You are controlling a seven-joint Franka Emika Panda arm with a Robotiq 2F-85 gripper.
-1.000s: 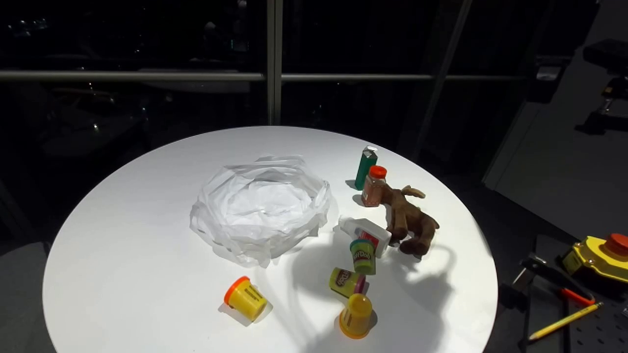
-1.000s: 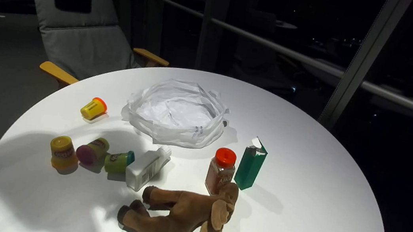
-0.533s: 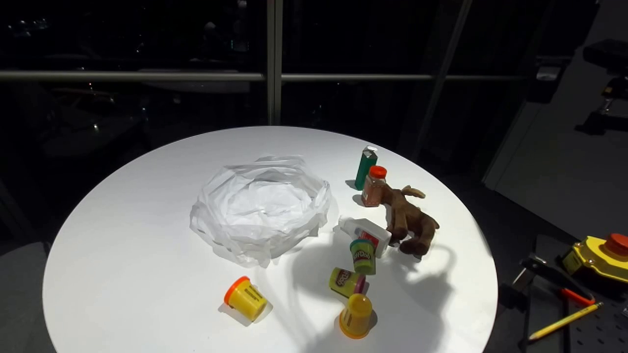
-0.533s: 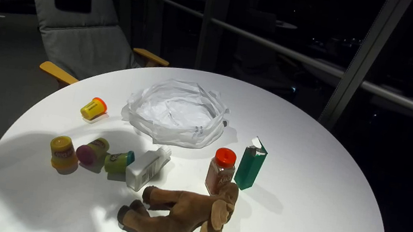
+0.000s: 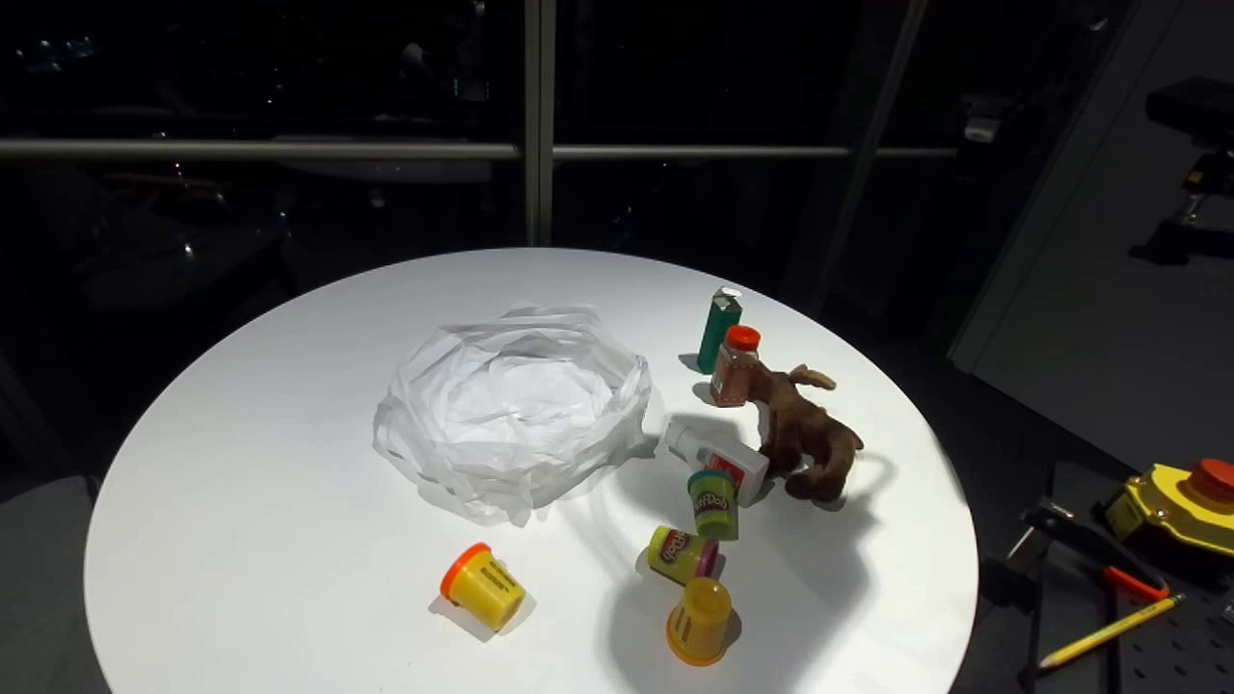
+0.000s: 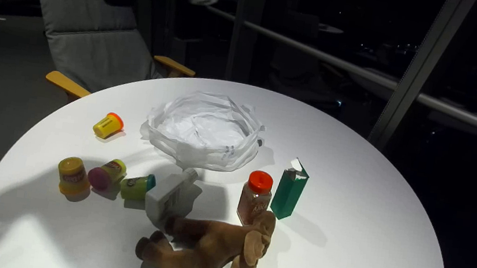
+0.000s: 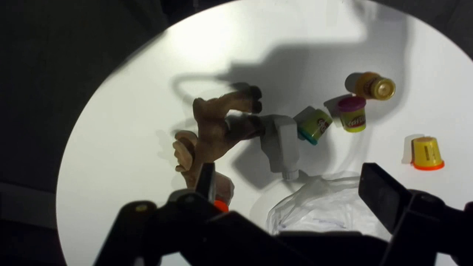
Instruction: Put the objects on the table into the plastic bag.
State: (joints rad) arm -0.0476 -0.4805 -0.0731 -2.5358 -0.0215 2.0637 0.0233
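Shadow (image 5: 800, 607) shifted across the table (image 5: 241, 482), now over the white bottle (image 7: 287, 142) and the legs of the brown plush (image 6: 214, 246). Everything on the table sits where it was. My claw (image 7: 288, 177) is spread wide in the wrist view, holding nothing. Plastic bag (image 5: 511, 472) lies mouth-up; all items outside it. Red-capped jar (image 6: 254, 200) and green box (image 6: 289, 194) upright, near each other. Teal-lidded tub (image 5: 713, 509) on its side just beside the bottle; purple-lidded tub (image 5: 675, 554) and orange-lidded tub (image 5: 487, 590) also on their sides. Yellow tub (image 5: 701, 622) stands lid-down.
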